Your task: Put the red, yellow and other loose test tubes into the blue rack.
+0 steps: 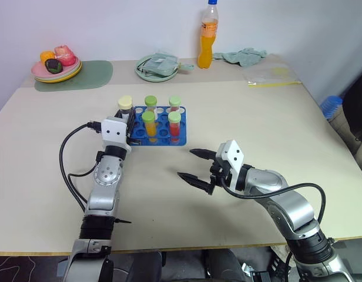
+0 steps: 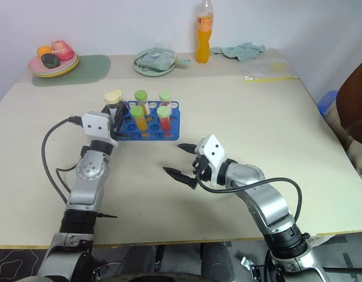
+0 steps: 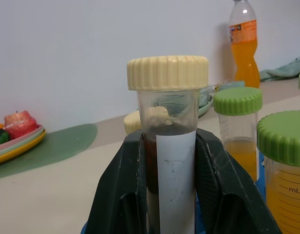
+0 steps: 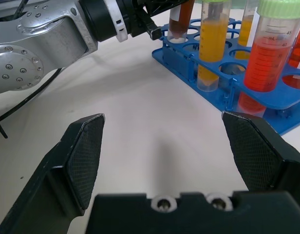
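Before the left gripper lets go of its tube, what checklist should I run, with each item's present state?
1. Left gripper clamped on the cream-capped tube: ok.
2. Tube upright: ok.
3. Tube bottom at a corner hole of the rack: ok, seen in the right wrist view.
4. Tube fully seated: cannot tell.
5. Right gripper open, off the rack: ok.
6. Four green-capped tubes standing in the rack: ok.

Beige table [image 1: 240,111], blue rack [image 1: 160,136], green mat [image 1: 90,75], bottle [image 1: 208,36], cloth [image 1: 245,56]
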